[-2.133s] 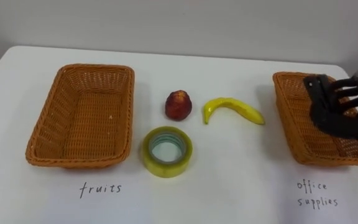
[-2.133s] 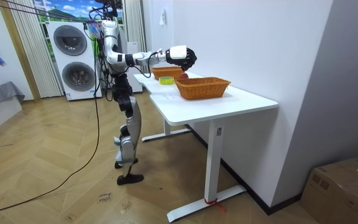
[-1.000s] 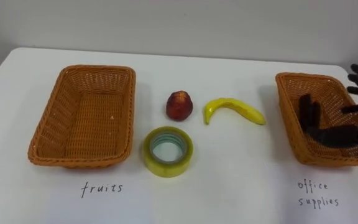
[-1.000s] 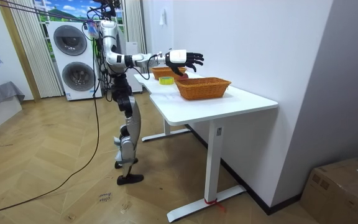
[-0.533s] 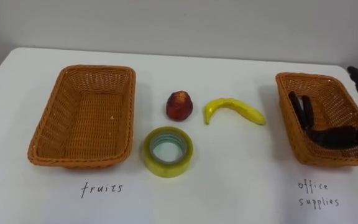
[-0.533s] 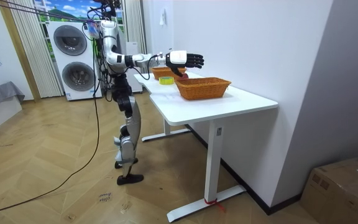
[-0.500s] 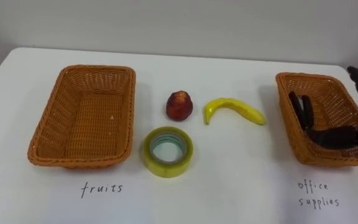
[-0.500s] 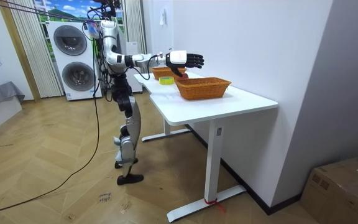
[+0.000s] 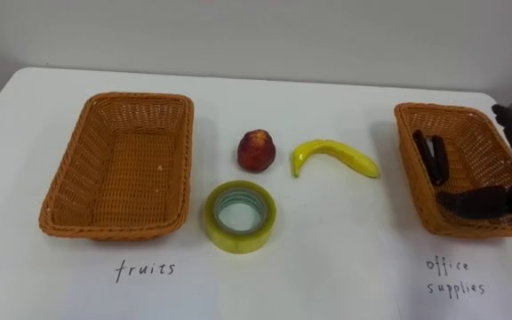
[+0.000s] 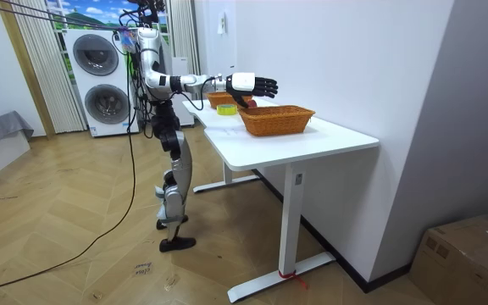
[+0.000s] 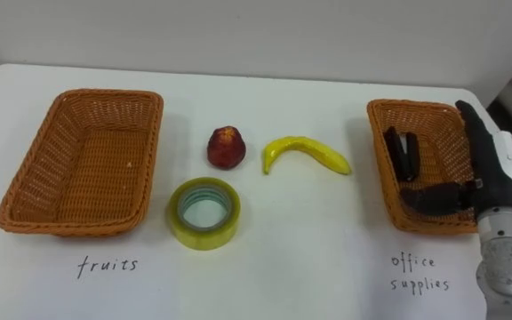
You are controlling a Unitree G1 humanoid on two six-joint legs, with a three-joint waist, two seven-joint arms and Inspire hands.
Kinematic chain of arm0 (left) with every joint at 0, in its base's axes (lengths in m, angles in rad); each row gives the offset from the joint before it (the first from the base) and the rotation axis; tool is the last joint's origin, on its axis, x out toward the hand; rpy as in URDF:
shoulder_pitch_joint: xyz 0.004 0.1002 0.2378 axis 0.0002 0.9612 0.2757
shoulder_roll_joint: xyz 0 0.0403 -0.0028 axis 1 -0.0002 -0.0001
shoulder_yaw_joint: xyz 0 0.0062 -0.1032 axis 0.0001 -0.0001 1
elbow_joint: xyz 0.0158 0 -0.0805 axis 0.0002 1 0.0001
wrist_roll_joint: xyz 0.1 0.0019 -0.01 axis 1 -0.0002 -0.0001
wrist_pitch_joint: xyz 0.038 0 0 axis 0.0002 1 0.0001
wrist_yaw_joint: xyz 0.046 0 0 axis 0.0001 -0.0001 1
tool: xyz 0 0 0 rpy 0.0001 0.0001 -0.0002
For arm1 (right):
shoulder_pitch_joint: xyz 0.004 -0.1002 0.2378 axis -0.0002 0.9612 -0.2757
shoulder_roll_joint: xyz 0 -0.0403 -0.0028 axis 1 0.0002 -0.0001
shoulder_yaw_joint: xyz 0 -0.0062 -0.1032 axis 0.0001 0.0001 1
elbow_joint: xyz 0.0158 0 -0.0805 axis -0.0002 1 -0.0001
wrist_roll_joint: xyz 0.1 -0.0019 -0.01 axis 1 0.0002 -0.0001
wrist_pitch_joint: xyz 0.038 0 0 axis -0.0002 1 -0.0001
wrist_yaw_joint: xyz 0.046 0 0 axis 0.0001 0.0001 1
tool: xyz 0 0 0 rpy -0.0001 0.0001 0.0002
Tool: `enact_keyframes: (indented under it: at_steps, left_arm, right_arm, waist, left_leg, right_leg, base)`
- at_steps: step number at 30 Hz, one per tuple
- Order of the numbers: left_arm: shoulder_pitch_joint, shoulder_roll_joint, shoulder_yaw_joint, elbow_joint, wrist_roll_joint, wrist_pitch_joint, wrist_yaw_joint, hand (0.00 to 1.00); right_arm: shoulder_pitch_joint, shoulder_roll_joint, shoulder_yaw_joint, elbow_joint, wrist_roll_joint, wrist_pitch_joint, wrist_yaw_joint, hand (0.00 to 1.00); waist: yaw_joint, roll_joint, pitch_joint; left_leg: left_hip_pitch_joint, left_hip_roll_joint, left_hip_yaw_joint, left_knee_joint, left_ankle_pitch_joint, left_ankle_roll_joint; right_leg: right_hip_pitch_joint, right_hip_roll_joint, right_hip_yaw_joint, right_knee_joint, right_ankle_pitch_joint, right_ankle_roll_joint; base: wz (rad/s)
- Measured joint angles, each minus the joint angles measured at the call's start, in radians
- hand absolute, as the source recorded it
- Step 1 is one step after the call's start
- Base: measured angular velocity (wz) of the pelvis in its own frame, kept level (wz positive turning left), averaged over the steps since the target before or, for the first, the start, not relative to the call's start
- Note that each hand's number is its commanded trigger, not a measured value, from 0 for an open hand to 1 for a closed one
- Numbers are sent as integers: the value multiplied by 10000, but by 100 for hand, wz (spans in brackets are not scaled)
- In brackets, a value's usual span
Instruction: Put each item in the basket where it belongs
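Tabletop point(image 9: 327, 267) carries two baskets: left basket point(image 9: 78, 169) marked "fruits", right basket point(image 9: 413, 191) marked "office supplies". Right hand point(image 11: 496, 182) hovers over that one, fingers straight and spread, holding nothing. Between the baskets: one banana point(image 9: 332, 156) lying crosswise, one tape roll point(image 9: 216, 227) flat, one apple point(image 9: 256, 149). One stapler point(image 9: 430, 156) lies front-to-back inside the right basket.

Orange wicker left basket point(image 9: 123, 169) sitting empty. Red apple point(image 9: 255, 149) and curved yellow banana point(image 9: 332, 156) lying between baskets, near each other, not touching. Yellow tape roll point(image 9: 240, 216) lying flat just in front of apple. Black stapler point(image 9: 428, 156) lying inside right basket point(image 9: 469, 133).
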Motion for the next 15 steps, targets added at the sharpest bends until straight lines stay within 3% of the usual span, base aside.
enact_keyframes:
  at_steps: [8, 15]
  left_arm:
    - [-176, 7, 32, -140, 23, 51, -174, 0]
    - [-199, -7, 136, -137, 183, 4, -250, 0]
  right_arm:
    - [-76, -1, -1, -191, 715, 3, 183, 0]
    - [-77, 0, -1, -1640, 1695, -17, 181, 0]
  waist:
    - [62, -29, -8]
    - [226, -11, 38]
  left_leg:
    - [11, -10, -20, -48, 5, 4]
    - [65, -12, -32, -39, 10, 8]
  right_leg:
    - [-19, -1, 59, -23, -3, 2]
    - [-5, -1, 53, -24, -6, 6]
  base:
    - [0]
    - [-3]
